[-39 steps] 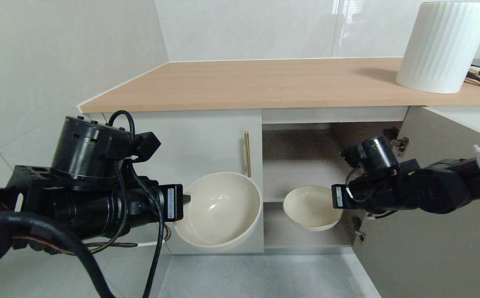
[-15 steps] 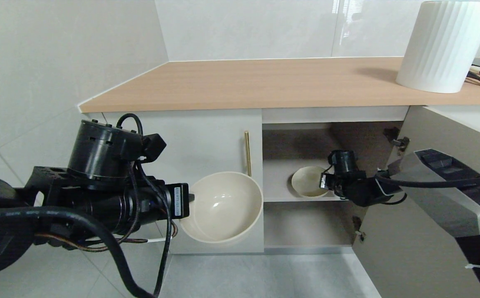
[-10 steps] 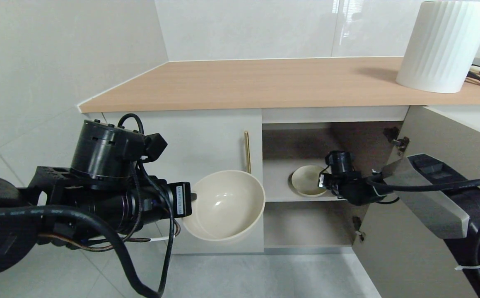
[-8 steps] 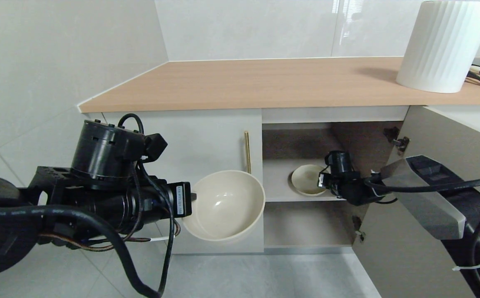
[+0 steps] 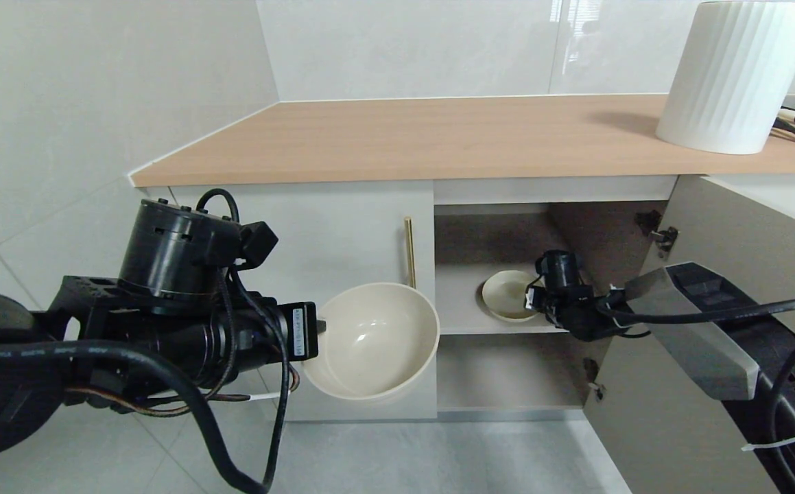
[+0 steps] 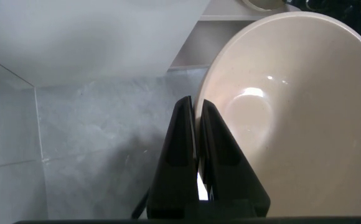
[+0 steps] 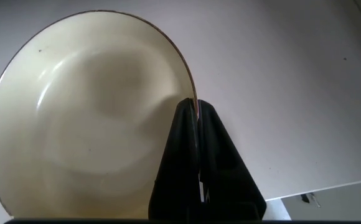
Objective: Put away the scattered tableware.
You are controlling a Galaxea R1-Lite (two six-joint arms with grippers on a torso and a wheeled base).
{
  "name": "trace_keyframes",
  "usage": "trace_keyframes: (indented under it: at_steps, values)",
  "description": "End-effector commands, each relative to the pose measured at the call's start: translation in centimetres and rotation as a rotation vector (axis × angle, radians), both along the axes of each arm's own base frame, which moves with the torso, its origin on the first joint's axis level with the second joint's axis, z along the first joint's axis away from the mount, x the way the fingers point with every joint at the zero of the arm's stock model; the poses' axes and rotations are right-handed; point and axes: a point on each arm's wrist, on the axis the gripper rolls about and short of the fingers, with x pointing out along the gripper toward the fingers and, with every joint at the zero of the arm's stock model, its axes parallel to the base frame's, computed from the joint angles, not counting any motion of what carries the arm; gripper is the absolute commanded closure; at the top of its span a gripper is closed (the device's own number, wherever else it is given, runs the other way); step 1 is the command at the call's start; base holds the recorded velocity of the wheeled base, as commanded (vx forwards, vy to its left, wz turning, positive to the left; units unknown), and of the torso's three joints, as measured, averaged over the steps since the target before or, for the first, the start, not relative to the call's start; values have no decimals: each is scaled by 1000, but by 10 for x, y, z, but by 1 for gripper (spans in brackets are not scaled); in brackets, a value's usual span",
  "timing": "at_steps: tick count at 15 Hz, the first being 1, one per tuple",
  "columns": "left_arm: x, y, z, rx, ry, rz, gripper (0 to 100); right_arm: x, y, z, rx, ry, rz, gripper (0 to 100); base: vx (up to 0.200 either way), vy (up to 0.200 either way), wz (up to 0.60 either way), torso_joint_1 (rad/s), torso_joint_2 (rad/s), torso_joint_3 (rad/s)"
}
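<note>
Pinching the rim of the small bowl (image 5: 505, 293), the right claw (image 5: 529, 300) is holding it low over the shelf (image 5: 457, 305); the left claw (image 5: 319, 328) is gripping the big bowl (image 5: 376, 343) outside.

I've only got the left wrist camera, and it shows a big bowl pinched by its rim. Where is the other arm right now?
Observer: The right gripper is inside the open cupboard, level with the shelf.
Operator: Holding anything?
Observer: Yes, it is shut on the rim of a smaller bowl.
Operator: What is behind the big bowl?
Observer: The closed left door, next to its brass handle.
</note>
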Motion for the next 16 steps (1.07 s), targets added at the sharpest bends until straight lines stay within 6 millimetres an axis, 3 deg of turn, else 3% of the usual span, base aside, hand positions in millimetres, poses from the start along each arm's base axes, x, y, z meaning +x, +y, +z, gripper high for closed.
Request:
trace_keyframes:
  at_steps: [1, 2, 3, 11, 14, 16]
  values:
    - [0, 0, 0, -1, -1, 1, 100, 1, -3, 0, 0, 1, -5, 100, 0, 0, 0, 0, 0, 0]
    - [0, 0, 0, -1, -1, 1, 100, 1, -3, 0, 0, 1, -5, 100, 0, 0, 0, 0, 0, 0]
    - [0, 0, 0, 0, 1, 1, 100, 1, -3, 1, 1, 0, -5, 0, 0, 0, 0, 0, 0, 0]
    - [1, 0, -1, 0, 2, 1, 100, 0, -4, 5, 5, -7, -11, 0, 0, 0, 0, 0, 0, 0]
    - [6, -3, -7, 12, 17, -4, 100, -17, -6, 33, 13, -9, -20, 0, 0, 0, 0, 0, 0, 0]
    - [18, -20, -15, 10, 4, -31, 100, -39, -3, 63, 21, -14, 10, 0, 0, 0, 0, 0, 0, 0]
